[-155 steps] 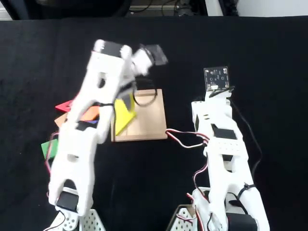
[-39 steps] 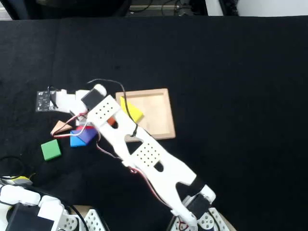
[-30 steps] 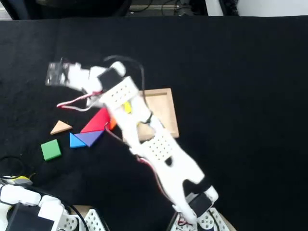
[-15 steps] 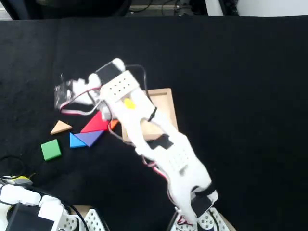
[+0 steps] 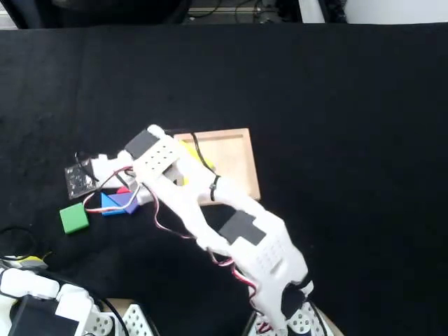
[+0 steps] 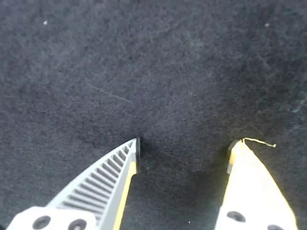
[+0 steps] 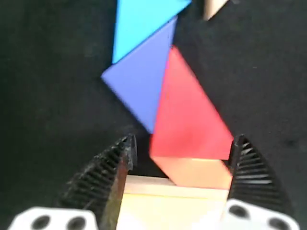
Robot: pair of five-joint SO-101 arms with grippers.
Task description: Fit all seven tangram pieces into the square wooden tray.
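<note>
- My right gripper (image 7: 184, 141) hung spread wide over the loose pieces beside the square wooden tray (image 5: 231, 157), its jaws straddling the red triangle (image 7: 189, 120).
- My left gripper (image 6: 184, 146) was spread too, holding nothing above bare black worktop (image 6: 144, 57).
- I judged the red triangle to be the target. A clean grasp meant lowering straight and closing on opposite edges. The jaws also had to stay clear of the violet piece (image 7: 139, 86) touching it and the orange piece (image 7: 196, 172) at its base.
- A yellow piece (image 5: 192, 150) lay in the tray, and the green square (image 5: 73, 218) sat apart.
- From above, the arm hid the tray's near-left part. I could not tell whether orange lay under red or merely abutted it. A tan piece (image 7: 213, 5) was cut off at the frame edge.
</note>
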